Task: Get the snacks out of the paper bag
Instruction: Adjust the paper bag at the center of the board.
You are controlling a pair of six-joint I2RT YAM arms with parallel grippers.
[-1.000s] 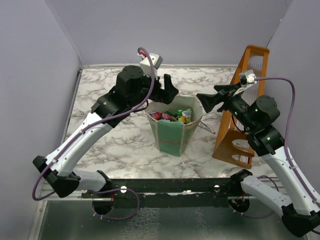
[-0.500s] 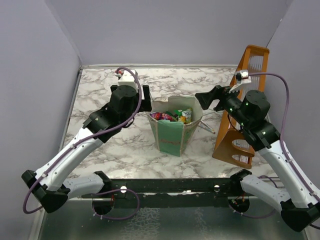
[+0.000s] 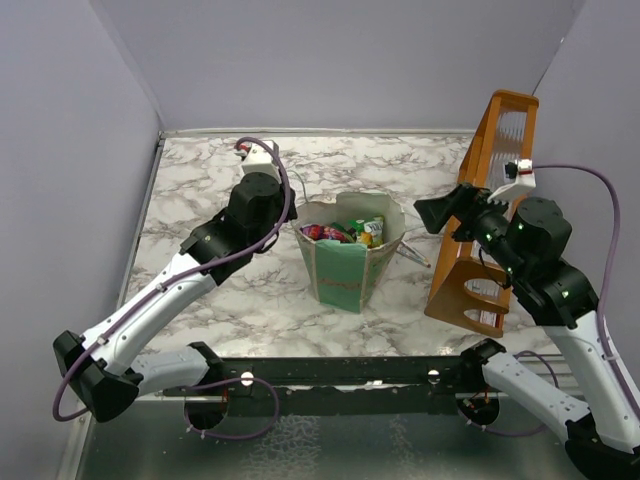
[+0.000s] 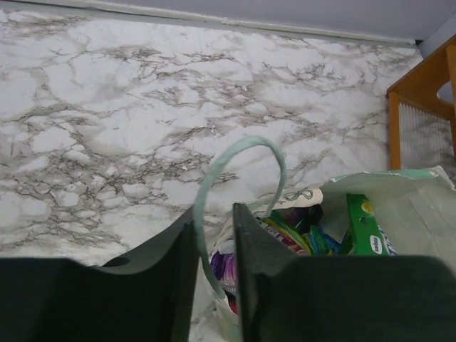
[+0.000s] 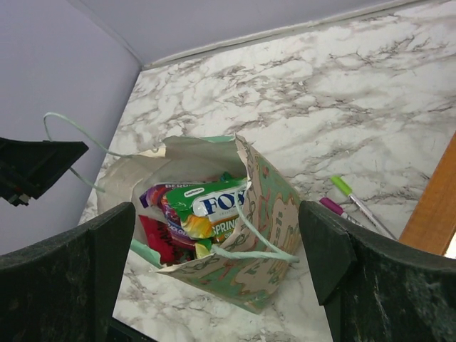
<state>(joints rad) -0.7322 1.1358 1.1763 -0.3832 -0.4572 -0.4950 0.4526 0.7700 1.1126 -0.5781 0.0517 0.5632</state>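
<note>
The mint-green paper bag [image 3: 345, 270] stands upright mid-table, its mouth open. Snacks [image 3: 345, 232] fill it: a green packet [image 5: 206, 203] on top, a purple one [image 4: 222, 267] and a red one [image 5: 153, 239] beneath. My left gripper [image 4: 214, 214] is at the bag's left rim. Its jaws are drawn close around one strand of the loop handle [image 4: 239, 146]. A slim gap shows beside the strand, so I cannot tell whether it is pinched. My right gripper [image 3: 425, 212] hangs wide open above and right of the bag [image 5: 285, 235], holding nothing.
A tall orange-brown wooden rack [image 3: 480, 230] stands right of the bag, close behind my right arm. A green pen [image 5: 349, 192] and a pink pen [image 5: 331, 206] lie on the marble between the bag and the rack. Walls close in the table's left, back and right.
My left gripper swung down to the bag's left rim and its jaws narrowed around the handle. My right gripper drew back to the right, away from the bag's edge, still open.
</note>
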